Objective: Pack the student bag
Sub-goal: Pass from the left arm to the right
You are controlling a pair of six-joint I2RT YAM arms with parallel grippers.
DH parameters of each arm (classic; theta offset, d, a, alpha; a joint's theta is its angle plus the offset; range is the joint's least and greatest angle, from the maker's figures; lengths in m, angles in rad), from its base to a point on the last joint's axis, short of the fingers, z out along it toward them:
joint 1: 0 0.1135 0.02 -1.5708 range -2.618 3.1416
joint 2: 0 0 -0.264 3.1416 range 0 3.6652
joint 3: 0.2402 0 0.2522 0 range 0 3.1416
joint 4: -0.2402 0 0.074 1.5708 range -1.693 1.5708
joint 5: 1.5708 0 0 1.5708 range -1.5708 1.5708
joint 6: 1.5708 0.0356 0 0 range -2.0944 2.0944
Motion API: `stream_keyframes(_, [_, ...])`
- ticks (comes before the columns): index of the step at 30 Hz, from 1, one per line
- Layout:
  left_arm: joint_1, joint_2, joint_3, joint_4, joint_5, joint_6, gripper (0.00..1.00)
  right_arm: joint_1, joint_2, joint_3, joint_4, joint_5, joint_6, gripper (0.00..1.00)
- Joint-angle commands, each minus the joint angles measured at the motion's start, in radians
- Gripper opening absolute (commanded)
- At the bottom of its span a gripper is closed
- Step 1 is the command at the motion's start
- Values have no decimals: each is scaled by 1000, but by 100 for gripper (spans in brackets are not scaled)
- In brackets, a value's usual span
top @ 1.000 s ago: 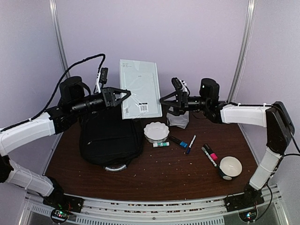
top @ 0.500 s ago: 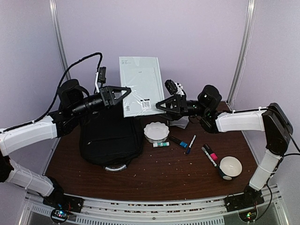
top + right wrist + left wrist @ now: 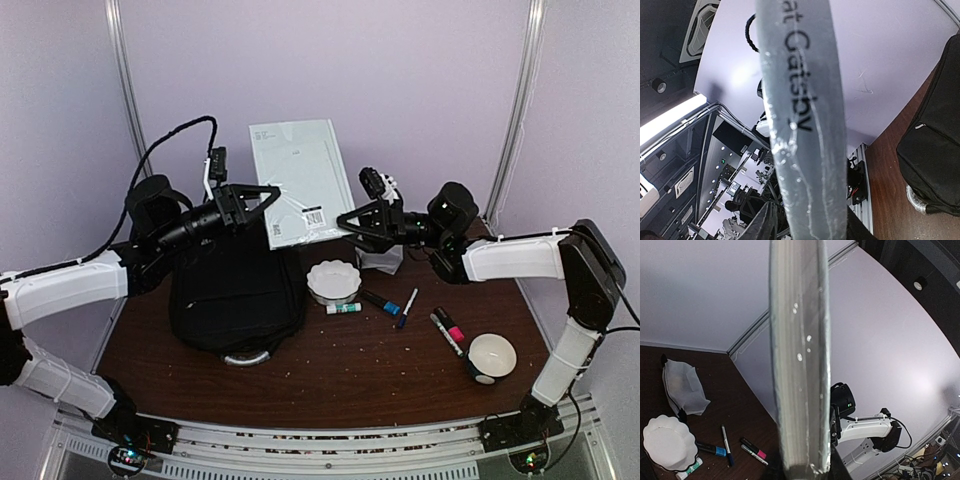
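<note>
Left wrist: left claw (image 3: 272,196) behind book (image 3: 800,355)

"…at Gatsby" on the book (image 3: 800,150) spine

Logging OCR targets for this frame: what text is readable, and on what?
"at Gatsby": on the spine of the grey book, right wrist view; the start is cut off at the frame's top.
Barcode sticker on the book's cover: too small to read.
Glue stick label: too small to read.
</note>
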State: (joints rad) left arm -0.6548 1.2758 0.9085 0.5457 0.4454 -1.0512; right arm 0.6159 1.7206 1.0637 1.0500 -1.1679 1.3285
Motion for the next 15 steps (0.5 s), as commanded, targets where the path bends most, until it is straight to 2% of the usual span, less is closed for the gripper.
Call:
stream_keyframes(1, [12, 19, 4, 165, -8, -44, 0, -11, -44, -1, 26, 33, -32, 36])
stream_keyframes(4, [12, 35, 3, 164, -5, -59, 0, -16, -42, 4, -1, 44, -46, 30])
stream_keyframes(12, [11, 37, -1, 103, -18, -63, 0, -33, -30, 5, -38, 53, -75, 29])
stream_keyframes(15, [11, 40, -4, 85, -25, -65, 0, -35, -26, 10, -45, 55, -82, 19])
